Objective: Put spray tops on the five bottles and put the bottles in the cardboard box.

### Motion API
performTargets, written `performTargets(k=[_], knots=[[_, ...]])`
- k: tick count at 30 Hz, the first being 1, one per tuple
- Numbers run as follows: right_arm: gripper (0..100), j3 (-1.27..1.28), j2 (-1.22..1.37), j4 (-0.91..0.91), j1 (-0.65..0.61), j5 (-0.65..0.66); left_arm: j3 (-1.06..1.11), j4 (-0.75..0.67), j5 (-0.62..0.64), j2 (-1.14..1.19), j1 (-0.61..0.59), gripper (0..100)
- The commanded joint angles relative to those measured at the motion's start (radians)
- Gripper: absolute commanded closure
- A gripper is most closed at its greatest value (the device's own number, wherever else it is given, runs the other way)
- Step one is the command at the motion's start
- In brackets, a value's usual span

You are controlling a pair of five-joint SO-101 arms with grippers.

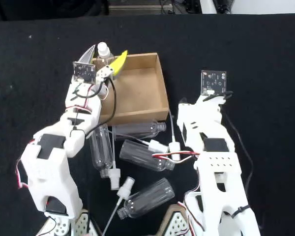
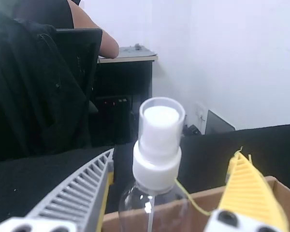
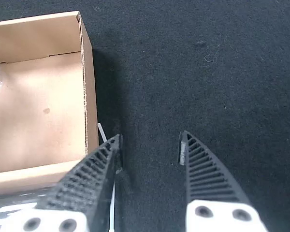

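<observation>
1. While one clear plastic bottle with a white spray top (image 2: 157, 140) stands upright at the 11 o'clock corner of the open brown cardboard box (image 1: 137, 93), apparently inside it, four uncapped clear bottles (image 1: 145, 155) lie on the black counter (image 1: 260, 49) at the box's 6 o'clock with loose white spray tops (image 1: 115, 177) among them. Roughly a fifth looks done.
2. The left hand (image 1: 109, 51) is spread, its grey and yellow jaws flanking that bottle.
3. The right hand (image 3: 150, 137) is part open and empty at the box's 3 o'clock.
</observation>
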Motion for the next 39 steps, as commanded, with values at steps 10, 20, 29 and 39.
performTargets(k=[10, 20, 29, 39], knots=[[81.9, -0.008, -0.03, -0.026, 0.02, 0.003, 0.216, -0.029, -0.008, -0.319, 0.022, 66], [81.9, -0.007, -0.028, -0.026, 0.017, 0.003, 0.404, -0.028, -0.003, -0.466, 0.016, 66], [81.9, -0.007, -0.028, -0.026, 0.017, 0.003, 0.533, -0.028, -0.008, -0.611, 0.016, 66], [81.9, -0.007, -0.028, -0.026, 0.015, 0.003, 0.619, 0.255, 0.0, -0.89, -0.05, 66]])
